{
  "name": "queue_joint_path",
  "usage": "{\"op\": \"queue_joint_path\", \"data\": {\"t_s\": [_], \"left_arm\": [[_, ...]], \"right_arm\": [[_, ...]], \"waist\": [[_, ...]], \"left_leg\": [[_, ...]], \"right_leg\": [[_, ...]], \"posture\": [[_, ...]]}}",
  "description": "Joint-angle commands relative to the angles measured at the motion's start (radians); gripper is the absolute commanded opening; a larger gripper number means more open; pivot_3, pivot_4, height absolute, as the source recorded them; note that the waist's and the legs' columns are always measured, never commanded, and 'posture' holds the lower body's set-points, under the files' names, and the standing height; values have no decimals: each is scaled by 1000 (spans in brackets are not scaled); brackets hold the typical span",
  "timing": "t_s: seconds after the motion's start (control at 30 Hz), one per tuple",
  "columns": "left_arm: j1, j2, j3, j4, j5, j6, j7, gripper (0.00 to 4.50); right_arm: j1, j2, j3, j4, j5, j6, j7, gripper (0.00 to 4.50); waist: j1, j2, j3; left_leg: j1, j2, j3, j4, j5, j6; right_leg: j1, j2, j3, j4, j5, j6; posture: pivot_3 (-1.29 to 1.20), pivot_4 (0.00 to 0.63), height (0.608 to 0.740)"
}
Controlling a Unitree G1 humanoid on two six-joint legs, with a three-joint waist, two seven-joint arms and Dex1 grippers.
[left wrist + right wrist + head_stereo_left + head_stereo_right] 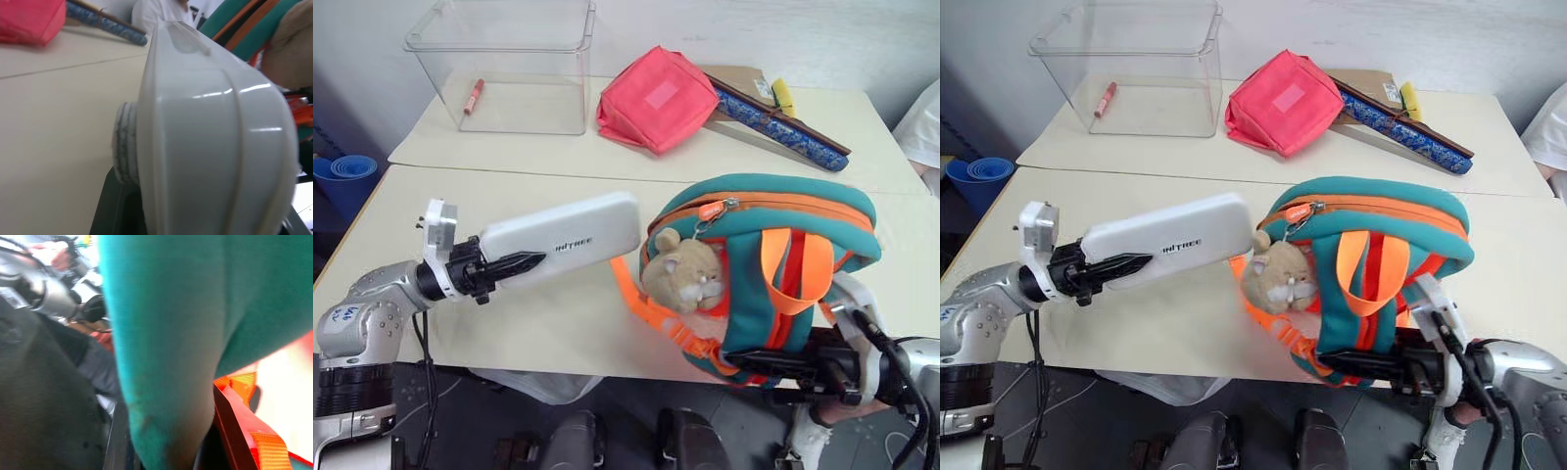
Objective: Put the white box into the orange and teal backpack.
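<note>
Two hands at work over the bench's (pixel 548 333) near edge. Left hand (pixel 514 263) clamped on one end of the white box (pixel 563 238), fingers partly apart at the box's thickness, holding it lifted and nearly level, far end aimed at the orange and teal backpack (pixel 764 274) and just beside its tan plush bear (pixel 685 274). Small dark lettering readable on the box's top face. Right hand (pixel 1356 364) closed tight on the backpack's lower edge at the near edge of the bench, fingers pinching teal fabric. Backpack propped up on its side, zipper line along the top, orange straps hanging down the front and off the bench edge. Toward the far edge: a clear plastic bin (pixel 509 64) with a red marker (pixel 473 96) inside at the far left corner, a pink-red soft pouch (pixel 656 98) beside it, a long blue patterned case (pixel 778 127) further right.
</note>
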Motion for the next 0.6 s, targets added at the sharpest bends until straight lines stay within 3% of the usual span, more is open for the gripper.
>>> {"op": "queue_joint_path", "data": {"t_s": [0.03, 0.23, 0.43, 0.6], "left_arm": [[-47, -7, 50, -118, -136, 64, 39, 1315], [-85, 3, 89, -162, -245, 127, 88, 1315], [-193, -21, -70, -150, -115, 21, 24, 1315], [-244, 25, -204, -117, 26, -70, -100, 1315]], "right_arm": [[-7, 9, -27, 10, -17, -31, 20, 35], [5, 25, -26, 19, -49, -47, 41, 35], [19, 26, -31, 27, -64, -47, 54, 35], [12, 29, -26, 33, -80, -54, 53, 35]], "waist": [[3, 0, 0], [5, 0, 0], [23, -1, 0], [23, -1, 0]], "left_leg": [[0, 0, 0, 0, 0, 0], [1, 1, 0, 0, 2, -3], [1, 0, 1, 0, 3, -3], [0, 0, 2, 0, 3, -2]], "right_leg": [[0, 0, 0, 0, 0, 0], [0, 3, 0, 2, 0, 0], [0, 3, 1, 2, 0, 0], [0, 4, 1, 1, 0, 0]], "posture": [[0, 150, 740], [0, 150, 740], [0, 150, 740], [0, 150, 740]]}}
